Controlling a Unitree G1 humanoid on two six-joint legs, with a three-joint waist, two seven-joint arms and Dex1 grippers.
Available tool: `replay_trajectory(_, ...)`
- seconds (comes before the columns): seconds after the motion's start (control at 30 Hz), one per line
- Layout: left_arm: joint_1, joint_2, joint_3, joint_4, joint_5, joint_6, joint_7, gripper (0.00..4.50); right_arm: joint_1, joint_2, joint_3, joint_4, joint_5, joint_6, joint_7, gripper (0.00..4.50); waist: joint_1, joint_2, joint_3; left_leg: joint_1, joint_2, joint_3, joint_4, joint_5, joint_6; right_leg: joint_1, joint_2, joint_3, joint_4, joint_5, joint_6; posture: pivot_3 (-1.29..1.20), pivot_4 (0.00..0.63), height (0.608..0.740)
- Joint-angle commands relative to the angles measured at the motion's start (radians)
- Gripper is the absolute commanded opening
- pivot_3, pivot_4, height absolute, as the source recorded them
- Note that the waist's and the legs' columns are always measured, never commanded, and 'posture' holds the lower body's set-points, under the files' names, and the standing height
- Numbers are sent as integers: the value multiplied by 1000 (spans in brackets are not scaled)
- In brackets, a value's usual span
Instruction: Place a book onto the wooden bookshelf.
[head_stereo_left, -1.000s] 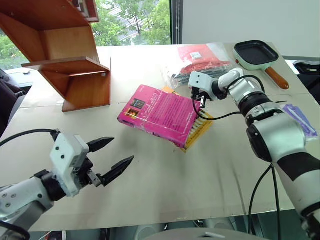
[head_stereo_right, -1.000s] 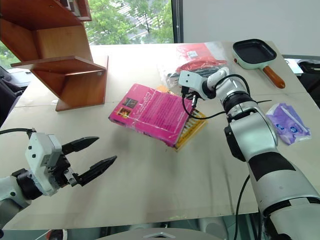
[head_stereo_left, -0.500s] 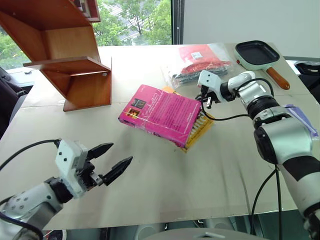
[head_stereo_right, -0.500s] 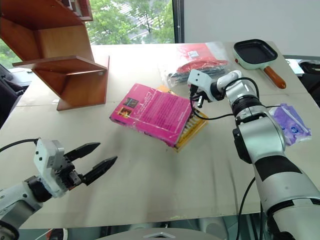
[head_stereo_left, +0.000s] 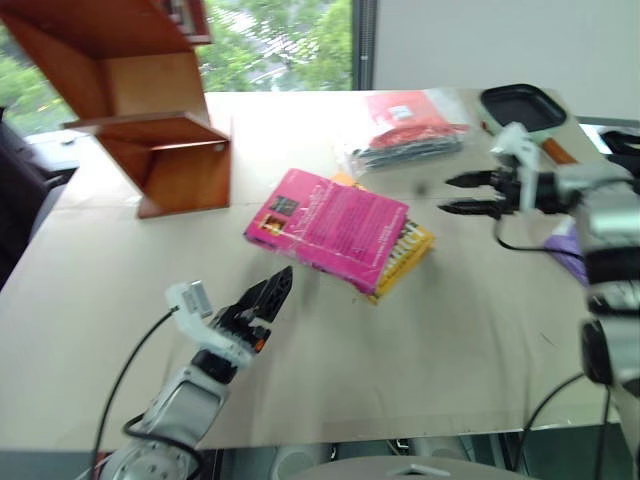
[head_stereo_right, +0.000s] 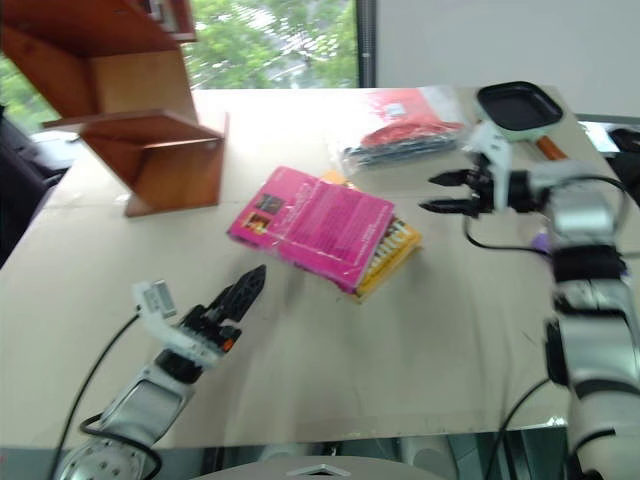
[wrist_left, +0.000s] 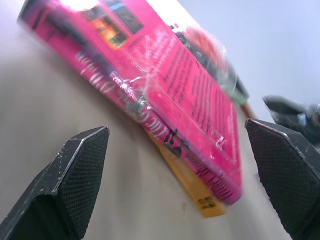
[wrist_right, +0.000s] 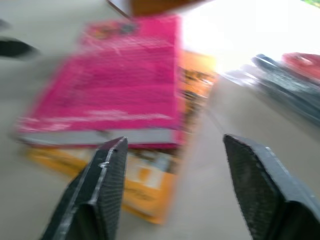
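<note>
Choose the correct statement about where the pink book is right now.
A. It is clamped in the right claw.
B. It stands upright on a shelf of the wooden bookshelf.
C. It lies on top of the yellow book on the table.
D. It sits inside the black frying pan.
C: the pink book rests on the yellow book on the table, apart from both open claws.

Glossy pink book (head_stereo_left: 328, 228); wooden bookshelf (head_stereo_left: 150, 105)
</note>
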Motion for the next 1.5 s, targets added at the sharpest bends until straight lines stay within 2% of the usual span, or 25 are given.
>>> replay_trajectory(0.03, -65, 20, 4, 82, -72, 26, 97, 4500, 219, -66, -180, -348, 251, 188, 3, 4448, 6, 0, 0, 0, 0, -2, 3, -1, 1, 2, 0, -2, 0, 0, 0, 0, 150, 720)
replay_trajectory(0.13, -128, 21, 13, 138, -145, 25, 136, 4500, 364, -72, -299, -476, 390, 249, -48, 4448, 10, 0, 0, 2, 0, -3, 7, -3, 6, 6, 0, -3, -1, 0, 0, 0, 150, 720)
replay_trajectory(0.23, -212, 63, -9, 226, -118, 49, 104, 4500, 496, -83, -389, -569, 496, 276, -65, 4448, 3, -1, -1, 5, -1, -3, 9, -4, 7, 11, -1, -2, -1, 0, 0, 0, 150, 720)
replay_trajectory(0.4, -328, 113, -46, 338, -157, 130, 45, 4500, 583, -55, -458, -648, 524, 144, -124, 4448, 0, -1, -1, 9, -2, -3, 8, -4, 6, 14, 0, -3, 0, 0, 0, 0, 150, 720)
replay_trajectory(0.57, -390, 61, -63, 405, -204, 160, 103, 4500, 657, -84, -507, -716, 567, 123, -187, 4448, 5, -1, -1, 9, -3, -3, 8, -2, 3, 14, -1, -3, -1, 0, 1, 0, 150, 720)
replay_trajectory(0.7, -457, -3, -28, 496, -254, 132, 180, 4500, 741, -82, -543, -748, 571, 84, -222, 4448, 22, -1, -1, 8, -3, -4, 9, -2, 3, 15, -1, -3, -2, 0, 1, 0, 150, 720)
replay_trajectory(0.83, -511, -12, -27, 564, -257, 146, 212, 4500, 795, -79, -548, -771, 562, 40, -259, 4448, 27, -1, -1, 9, -3, -4, 9, -2, 3, 16, -1, -4, -1, 0, 1, 0, 150, 720)
replay_trajectory(0.87, -522, -15, -29, 581, -265, 155, 218, 4003, 809, -79, -549, -773, 561, 30, -263, 4500, 28, -1, -1, 10, -3, -4, 9, -2, 3, 17, -1, -4, -1, 0, 1, 0, 150, 720)
replay_trajectory(0.9, -530, -19, -28, 593, -276, 162, 222, 3754, 821, -80, -548, -774, 560, 19, -265, 4500, 27, -1, -1, 11, -3, -4, 9, -2, 3, 17, -1, -4, -1, 0, 1, 0, 150, 720)
replay_trajectory(0.93, -535, -30, -21, 601, -298, 164, 229, 3309, 832, -81, -545, -775, 556, 8, -265, 4500, 27, -1, -1, 11, -3, -4, 9, -2, 3, 17, -1, -4, -1, 0, 1, 0, 150, 720)
replay_trajectory(1.03, -541, -68, 8, 608, -394, 159, 273, 1743, 855, -83, -536, -775, 553, -21, -271, 4500, 27, -1, -1, 10, -3, -4, 9, -2, 3, 17, -1, -3, -2, 0, 1, 0, 150, 720)
replay_trajectory(1.1, -532, -90, 24, 594, -464, 150, 307, 949, 862, -86, -524, -768, 546, -37, -275, 4500, 27, -1, -1, 10, -3, -4, 9, -2, 3, 17, -1, -3, -1, 0, 1, 0, 150, 720)
replay_trajectory(1.13, -525, -100, 31, 578, -491, 139, 319, 736, 867, -89, -516, -766, 540, -44, -274, 4500, 27, -1, -1, 10, -3, -4, 9, -2, 3, 17, -1, -3, -1, 0, 1, 0, 150, 720)
replay_trajectory(1.23, -506, -121, 51, 495, -539, 93, 309, 682, 872, -103, -496, -755, 527, -64, -265, 4500, 27, -2, -1, 10, -3, -4, 9, -2, 3, 17, -1, -3, -2, 0, 1, 0, 150, 720)
replay_trajectory(1.3, -502, -87, 54, 403, -518, 83, 260, 682, 839, -112, -474, -735, 518, -74, -278, 4500, 23, -4, 0, 10, -3, -4, 9, -2, 3, 17, -1, -3, -2, 0, 1, 0, 150, 720)
replay_trajectory(1.47, -592, 120, 60, 196, -339, 38, 106, 681, 723, -143, -409, -644, 488, -98, -288, 4500, 25, -7, 3, 11, -2, -4, 8, -1, 2, 17, 1, -3, -1, 0, 0, 0, 150, 720)
replay_trajectory(1.5, -642, 204, 71, 130, -259, 8, 45, 681, 684, -159, -388, -596, 469, -111, -272, 4500, 25, -8, 3, 11, -2, -4, 8, -1, 2, 17, 1, -3, -2, 0, 0, 0, 150, 720)
